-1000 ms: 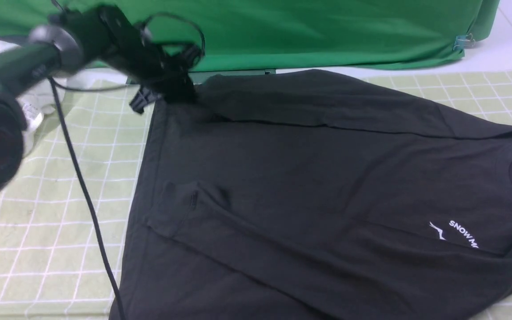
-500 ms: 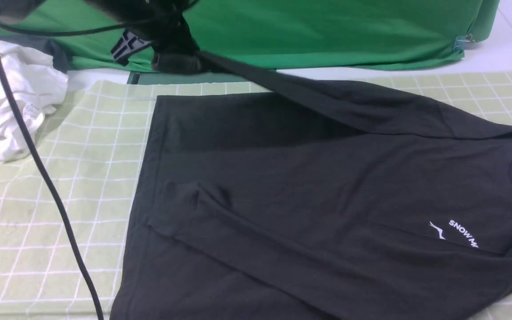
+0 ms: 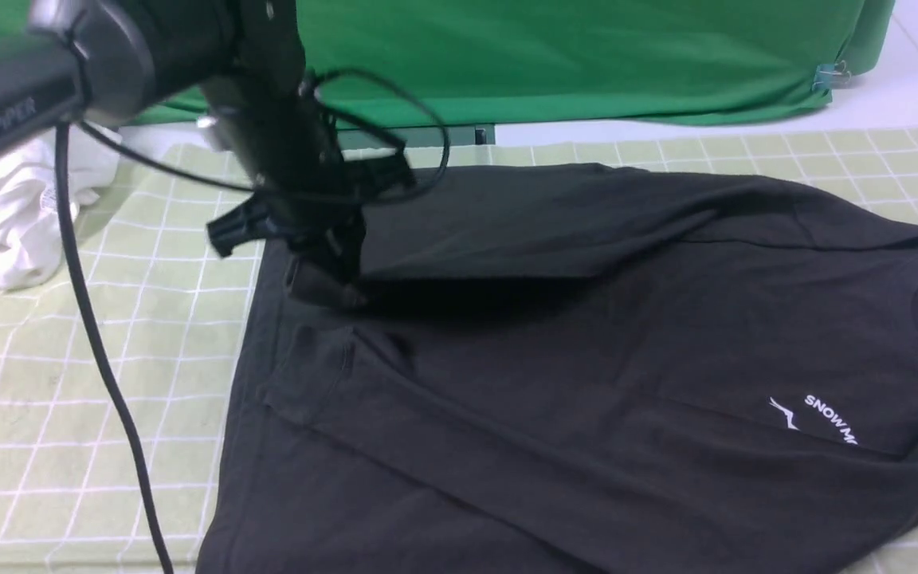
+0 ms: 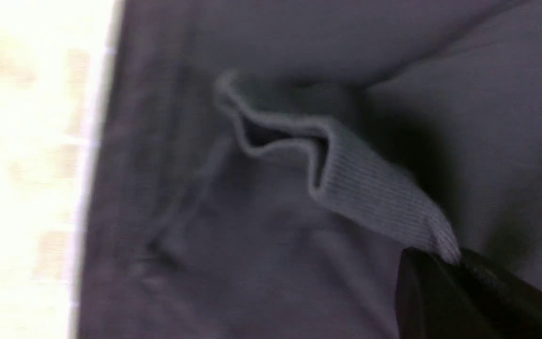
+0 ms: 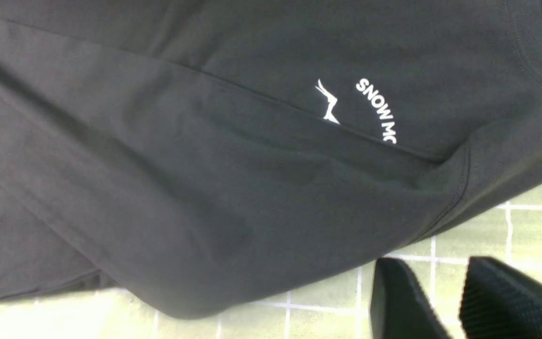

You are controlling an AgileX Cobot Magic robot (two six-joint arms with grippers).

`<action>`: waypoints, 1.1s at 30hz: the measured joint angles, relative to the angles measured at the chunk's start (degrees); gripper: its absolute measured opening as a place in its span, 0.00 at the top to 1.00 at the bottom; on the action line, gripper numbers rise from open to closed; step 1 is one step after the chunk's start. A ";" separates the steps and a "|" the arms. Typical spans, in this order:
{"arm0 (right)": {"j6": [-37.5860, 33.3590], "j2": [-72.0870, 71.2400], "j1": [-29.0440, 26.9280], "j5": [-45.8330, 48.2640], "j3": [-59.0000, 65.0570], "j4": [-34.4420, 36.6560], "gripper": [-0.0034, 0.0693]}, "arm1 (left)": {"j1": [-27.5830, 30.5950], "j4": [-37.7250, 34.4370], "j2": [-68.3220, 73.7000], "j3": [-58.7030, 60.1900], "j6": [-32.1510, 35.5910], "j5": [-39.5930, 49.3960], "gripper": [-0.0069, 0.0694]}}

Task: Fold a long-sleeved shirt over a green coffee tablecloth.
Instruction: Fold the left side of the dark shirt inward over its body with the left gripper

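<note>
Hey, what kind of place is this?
Probably a robot lab or test bench, not a home: a green backdrop drape, a gridded tablecloth as work surface, and a cabled robot arm over a shirt.

A black soft-fabric long-sleeved shirt [image 3: 586, 383] lies spread on a pale yellow-green tablecloth with white grid lines [image 3: 68, 399]. The left gripper [image 3: 323, 275], clamped on the end of the far sleeve [image 3: 547, 231], holds it over the shirt's body near the hem. A crumpled white garment [image 3: 5, 231] lies at far left.
</note>
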 joint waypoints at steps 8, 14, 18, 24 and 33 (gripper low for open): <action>-0.72 0.00 0.00 -2.31 0.00 0.00 0.61 | 0.11 0.75 -0.05 8.92 2.64 -4.06 0.88; -0.79 0.00 0.00 -3.16 0.00 0.00 0.61 | 0.11 1.00 -0.05 9.18 4.27 -3.60 0.88; -0.79 0.00 0.00 -4.33 0.00 0.00 0.61 | 0.11 2.29 -0.05 9.06 5.06 -1.70 0.82; -1.03 0.00 0.00 -6.46 0.00 0.00 0.61 | 0.18 8.31 -0.90 4.45 8.54 3.67 0.61; -2.84 0.00 0.00 -8.11 0.00 0.00 0.49 | 0.35 7.17 -7.47 -1.64 22.70 4.13 0.37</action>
